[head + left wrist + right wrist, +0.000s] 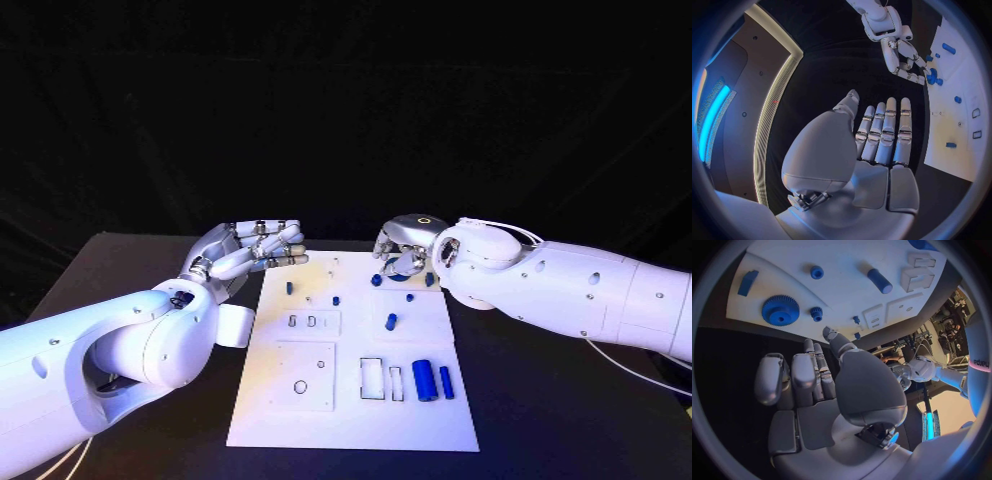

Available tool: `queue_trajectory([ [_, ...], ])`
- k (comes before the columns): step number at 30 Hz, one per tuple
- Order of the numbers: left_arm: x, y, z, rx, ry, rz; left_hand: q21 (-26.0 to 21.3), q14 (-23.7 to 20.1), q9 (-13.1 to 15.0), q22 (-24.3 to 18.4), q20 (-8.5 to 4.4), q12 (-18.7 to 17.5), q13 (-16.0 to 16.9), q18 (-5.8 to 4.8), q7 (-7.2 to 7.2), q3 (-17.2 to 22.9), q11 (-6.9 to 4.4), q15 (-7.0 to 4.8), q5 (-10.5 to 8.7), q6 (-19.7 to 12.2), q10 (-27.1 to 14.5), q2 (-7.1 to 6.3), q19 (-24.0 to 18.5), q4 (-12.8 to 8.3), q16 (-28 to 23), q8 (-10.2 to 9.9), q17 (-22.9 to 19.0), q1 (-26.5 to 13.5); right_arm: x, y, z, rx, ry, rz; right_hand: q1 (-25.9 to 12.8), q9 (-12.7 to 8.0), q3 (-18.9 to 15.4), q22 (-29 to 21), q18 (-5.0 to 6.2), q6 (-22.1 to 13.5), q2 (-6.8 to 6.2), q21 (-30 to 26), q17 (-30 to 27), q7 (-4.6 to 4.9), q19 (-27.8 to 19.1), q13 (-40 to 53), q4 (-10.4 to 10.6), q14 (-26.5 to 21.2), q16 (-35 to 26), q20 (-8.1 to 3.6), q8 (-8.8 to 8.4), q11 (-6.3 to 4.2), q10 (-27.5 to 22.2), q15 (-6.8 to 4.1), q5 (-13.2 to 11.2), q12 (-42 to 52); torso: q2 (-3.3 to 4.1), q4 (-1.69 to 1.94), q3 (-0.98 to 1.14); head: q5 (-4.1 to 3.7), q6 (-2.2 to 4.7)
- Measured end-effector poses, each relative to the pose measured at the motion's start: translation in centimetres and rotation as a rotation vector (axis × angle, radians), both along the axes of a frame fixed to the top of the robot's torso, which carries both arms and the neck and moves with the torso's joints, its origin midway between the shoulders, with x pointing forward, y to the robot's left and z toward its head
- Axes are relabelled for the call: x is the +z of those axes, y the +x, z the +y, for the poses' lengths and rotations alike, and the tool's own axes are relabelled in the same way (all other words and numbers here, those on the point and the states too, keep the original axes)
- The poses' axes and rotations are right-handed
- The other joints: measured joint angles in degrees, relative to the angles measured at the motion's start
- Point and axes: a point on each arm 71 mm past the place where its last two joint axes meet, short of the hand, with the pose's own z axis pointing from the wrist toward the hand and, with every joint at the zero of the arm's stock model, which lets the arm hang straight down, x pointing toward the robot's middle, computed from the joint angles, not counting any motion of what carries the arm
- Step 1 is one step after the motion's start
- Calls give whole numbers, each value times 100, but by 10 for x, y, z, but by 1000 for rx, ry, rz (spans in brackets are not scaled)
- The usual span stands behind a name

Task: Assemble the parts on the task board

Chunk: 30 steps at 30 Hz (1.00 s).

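Head view shows the white task board lying mid-table, two blue cylinders lying flat near its right front edge. Farther back, the left hand hovers beside the board's left edge, fingers apart, holding nothing. The right hand hangs over the far edge above a blue gear, fingers loosely curled, grasping nothing.

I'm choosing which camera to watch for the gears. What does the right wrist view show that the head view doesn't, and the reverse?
Right wrist view alone: the large blue gear and the small gear beside it, plainly toothed, lying on the task board. Head view alone: two blue cylinders near the front. Both: the right hand, left hand and board.
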Motion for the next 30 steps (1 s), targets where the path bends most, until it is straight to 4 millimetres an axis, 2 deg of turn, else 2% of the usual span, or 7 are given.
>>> queue_trajectory([
  [1,0,0,0,0,-1,2,0,0,0,0,0,0,0,-1,0,0,0,0,0,0,0,0,0,0,0,0,0,0,0,0,0,0,-4,1,0,0,16,90,-4,0,0,62,81,0,31,5,15,0,86,6,0,0,0,0,0,1,8,7,-2,-7,-3],
  [2,0,0,0,1,-1,3,0,0,0,0,0,0,0,0,0,0,0,0,0,0,0,0,0,0,0,0,0,0,-1,0,1,0,-8,1,0,0,28,183,-86,0,0,123,164,0,48,5,28,0,172,9,0,0,0,0,0,2,16,15,-3,-12,-4],
  [6,0,0,0,2,-4,9,0,0,0,0,0,0,0,0,0,0,0,0,0,0,0,0,0,0,0,0,0,0,-3,1,2,-2,-26,11,24,0,53,492,-89,0,-24,324,425,0,153,5,53,0,443,25,0,12,-12,0,0,1,44,33,-14,-26,-8],
  [14,-1,0,-1,1,-6,16,0,0,0,0,0,0,0,0,0,0,0,0,0,0,0,0,0,0,0,0,-1,0,-8,2,2,-11,-54,33,24,-1,54,618,-89,0,-24,393,509,0,194,5,85,-22,531,26,0,20,-20,22,0,1,97,60,-32,-53,-4],
  [21,-1,0,-1,0,-7,19,0,0,1,1,0,0,0,0,0,0,0,0,0,-1,-1,0,0,0,0,0,-1,0,-13,3,4,-13,-71,56,24,-1,68,690,-88,1,-24,415,567,0,235,4,100,-23,581,26,0,20,-20,22,0,1,139,90,-36,-70,5],
  [24,-1,0,-1,0,-7,21,0,0,1,1,0,0,0,0,0,0,0,0,0,0,-1,0,0,0,0,0,-1,0,-16,3,3,-14,-77,65,24,-1,84,707,-174,0,-24,453,575,1,235,4,116,-23,602,26,0,20,-20,22,0,1,157,94,-40,-69,6],
  [30,-1,1,-1,1,-6,22,0,0,1,1,0,0,0,0,0,0,0,0,0,-1,-1,0,0,0,0,0,-2,0,-18,3,2,-17,-83,74,23,6,110,761,-174,0,-23,481,611,1,256,3,141,-23,636,47,0,20,-20,22,0,1,181,97,-42,-58,3],
])
